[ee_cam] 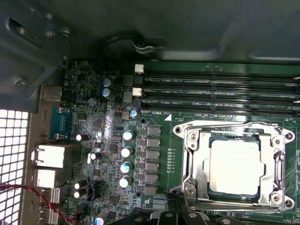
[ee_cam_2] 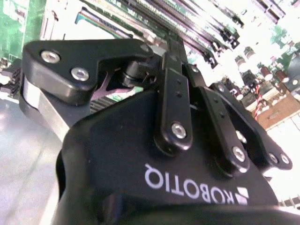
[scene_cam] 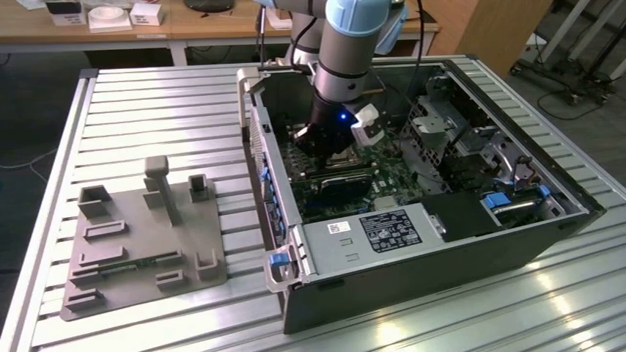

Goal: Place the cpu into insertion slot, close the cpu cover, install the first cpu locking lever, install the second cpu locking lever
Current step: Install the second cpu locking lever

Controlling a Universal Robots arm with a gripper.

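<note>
The cpu (ee_cam: pixel 233 167), a light, rigid, scratch-prone chip best taken by its edges, sits seated in the insertion slot (ee_cam: pixel 233 199) with the cpu cover (ee_cam: pixel 199 171) down around it in the first wrist view. The gripper (ee_cam: pixel 176 216) hovers near the socket's 7 o'clock corner; its fingers are closed.

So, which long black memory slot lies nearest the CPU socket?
The memory slot right beside the insertion slot's silver rim; the others lie beyond it, towards the case wall.
</note>
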